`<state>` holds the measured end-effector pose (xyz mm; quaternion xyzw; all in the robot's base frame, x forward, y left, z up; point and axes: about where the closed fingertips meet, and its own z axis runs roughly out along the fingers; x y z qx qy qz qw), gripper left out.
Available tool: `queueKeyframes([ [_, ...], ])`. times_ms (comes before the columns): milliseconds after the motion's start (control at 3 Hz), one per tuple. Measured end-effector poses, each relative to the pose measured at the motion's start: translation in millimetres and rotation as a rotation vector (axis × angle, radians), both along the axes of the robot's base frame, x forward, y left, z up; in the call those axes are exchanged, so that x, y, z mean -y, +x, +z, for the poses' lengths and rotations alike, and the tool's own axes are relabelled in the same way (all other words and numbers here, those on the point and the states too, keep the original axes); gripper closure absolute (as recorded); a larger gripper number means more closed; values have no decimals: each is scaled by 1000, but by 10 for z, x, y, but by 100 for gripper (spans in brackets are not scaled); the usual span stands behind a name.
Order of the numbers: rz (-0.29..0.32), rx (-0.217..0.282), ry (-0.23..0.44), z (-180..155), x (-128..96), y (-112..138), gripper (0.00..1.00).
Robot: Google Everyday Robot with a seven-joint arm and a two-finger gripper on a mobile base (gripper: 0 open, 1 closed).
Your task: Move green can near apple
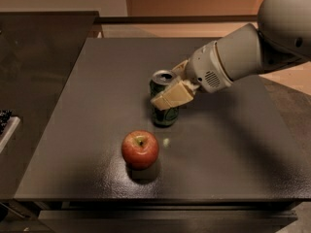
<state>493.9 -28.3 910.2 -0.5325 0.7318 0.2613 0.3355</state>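
The green can (pixel 164 113) stands upright near the middle of the dark table (pixel 97 81), silver top showing. My gripper (pixel 170 89) is opening around the green can, with one pale finger (pixel 171 97) across its near side and the other behind it. The white arm reaches in from the upper right. The red apple (pixel 140 149) with a yellowish stem patch sits on the table just in front and left of the can, a short gap apart.
The table's front edge (pixel 160 198) runs just below the apple. A darker counter (pixel 34 57) lies to the left, with a pale-edged object (pixel 5 125) at the far left edge. A tan wall and ledge (pixel 175 19) run behind the table.
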Motion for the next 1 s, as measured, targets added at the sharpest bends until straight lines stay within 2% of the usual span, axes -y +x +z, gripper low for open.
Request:
queueKeyframes([
  [667, 26, -3, 15, -129, 3, -183, 38],
  [1000, 29, -2, 13, -121, -16, -192, 15],
])
